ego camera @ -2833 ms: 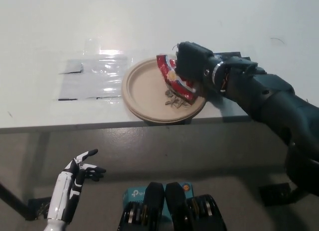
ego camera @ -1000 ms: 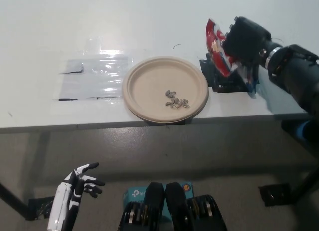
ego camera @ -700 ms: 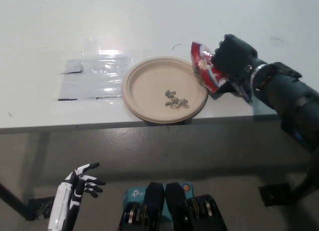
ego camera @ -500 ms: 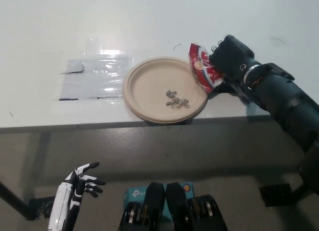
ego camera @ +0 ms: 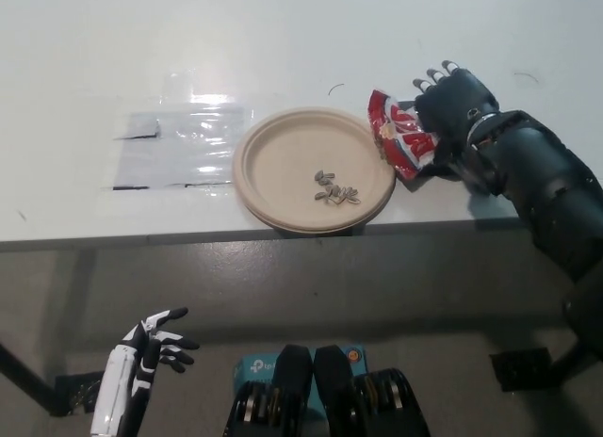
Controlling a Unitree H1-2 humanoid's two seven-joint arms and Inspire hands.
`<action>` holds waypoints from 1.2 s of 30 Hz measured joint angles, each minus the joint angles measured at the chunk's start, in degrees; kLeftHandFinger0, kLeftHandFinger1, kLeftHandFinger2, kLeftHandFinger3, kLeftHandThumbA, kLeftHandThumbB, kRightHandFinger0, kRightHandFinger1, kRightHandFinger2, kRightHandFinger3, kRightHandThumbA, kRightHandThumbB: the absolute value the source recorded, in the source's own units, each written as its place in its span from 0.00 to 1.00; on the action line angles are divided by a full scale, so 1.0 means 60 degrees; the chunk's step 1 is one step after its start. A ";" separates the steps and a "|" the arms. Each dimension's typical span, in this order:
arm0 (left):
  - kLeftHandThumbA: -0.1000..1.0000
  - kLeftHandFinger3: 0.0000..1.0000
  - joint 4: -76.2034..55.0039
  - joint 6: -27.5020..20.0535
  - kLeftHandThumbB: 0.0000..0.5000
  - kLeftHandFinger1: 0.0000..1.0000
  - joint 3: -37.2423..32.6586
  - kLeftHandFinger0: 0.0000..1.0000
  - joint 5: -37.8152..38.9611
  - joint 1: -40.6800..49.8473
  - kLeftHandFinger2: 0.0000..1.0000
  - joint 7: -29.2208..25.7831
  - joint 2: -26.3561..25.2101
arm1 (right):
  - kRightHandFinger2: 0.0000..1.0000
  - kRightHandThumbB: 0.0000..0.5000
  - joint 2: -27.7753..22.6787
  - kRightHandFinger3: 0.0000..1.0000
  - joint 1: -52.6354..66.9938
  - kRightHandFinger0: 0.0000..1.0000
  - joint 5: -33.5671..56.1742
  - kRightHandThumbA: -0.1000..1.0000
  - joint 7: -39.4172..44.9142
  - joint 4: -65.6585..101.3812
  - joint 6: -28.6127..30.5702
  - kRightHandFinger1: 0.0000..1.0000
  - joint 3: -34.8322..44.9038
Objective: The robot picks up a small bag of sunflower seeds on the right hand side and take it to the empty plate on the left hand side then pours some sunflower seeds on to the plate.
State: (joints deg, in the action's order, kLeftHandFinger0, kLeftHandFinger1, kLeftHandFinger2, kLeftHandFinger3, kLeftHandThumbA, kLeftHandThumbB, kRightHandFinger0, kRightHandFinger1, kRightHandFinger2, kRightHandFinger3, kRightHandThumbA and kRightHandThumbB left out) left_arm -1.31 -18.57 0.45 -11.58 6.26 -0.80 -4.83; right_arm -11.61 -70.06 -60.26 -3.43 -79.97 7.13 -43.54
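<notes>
Evidently the pouring was behind it: the bag of sunflower seeds (ego camera: pixel 401 142), red with white print, lay on the counter (ego camera: pixel 283 41) just beside the right rim of the plate (ego camera: pixel 273 164), its left edge touching or slightly overlapping that rim. A small heap of seeds (ego camera: pixel 334 189) sat on the plate, right of centre and toward the near edge. The plate itself rested near the counter's front edge, with a clear plastic sheet (ego camera: pixel 174 145) lying flat to its left.

The black right hand (ego camera: pixel 450 98) was at the bag's right side with its fingers (ego camera: pixel 429 77) spread apart and raised, clamped on nothing; whether the palm rested against the bag could not be told from this angle. The step in hand looked like the release and set-down of the bag. The next move would call for closing that hand on the bag again without nudging the plate, which stood close to the edge.

The white left hand (ego camera: pixel 151 347) hung idle below the counter at lower left, fingers loosely apart, holding nothing.
</notes>
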 measured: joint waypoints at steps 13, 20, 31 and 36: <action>1.00 0.70 0.0102 0.0045 0.11 0.41 -0.0004 0.40 0.0005 -0.0007 0.47 0.0006 -0.0001 | 1.00 1.00 -0.0587 1.00 0.0769 1.00 0.0805 0.56 0.2286 0.2726 -0.0127 1.00 0.0768; 1.00 0.71 0.0247 0.0079 0.14 0.42 -0.0003 0.42 0.0013 -0.0014 0.49 0.0008 -0.0001 | 1.00 1.00 -0.0949 1.00 0.1159 1.00 0.1189 0.54 0.3528 0.4134 -0.0325 1.00 0.0774; 1.00 0.71 0.0285 0.0143 0.12 0.42 0.0004 0.42 0.0017 -0.0087 0.50 0.0007 -0.0004 | 1.00 1.00 -0.1286 1.00 0.1402 1.00 0.1688 0.52 0.5421 0.5517 -0.0753 1.00 0.0774; 1.00 0.70 0.0282 0.0179 0.13 0.41 0.0043 0.45 0.0020 -0.0135 0.49 0.0007 -0.0005 | 1.00 1.00 -0.1392 1.00 0.1403 1.00 0.1908 0.58 0.6271 0.5897 -0.0916 1.00 0.0770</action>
State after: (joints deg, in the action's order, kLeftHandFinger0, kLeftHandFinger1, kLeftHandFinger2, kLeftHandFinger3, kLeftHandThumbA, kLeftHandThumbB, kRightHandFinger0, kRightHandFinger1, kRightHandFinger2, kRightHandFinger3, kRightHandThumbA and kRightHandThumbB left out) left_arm 0.39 -17.49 0.70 -11.46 5.46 -0.76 -4.85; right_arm -19.96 -61.64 -48.81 34.19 -44.59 1.63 -38.92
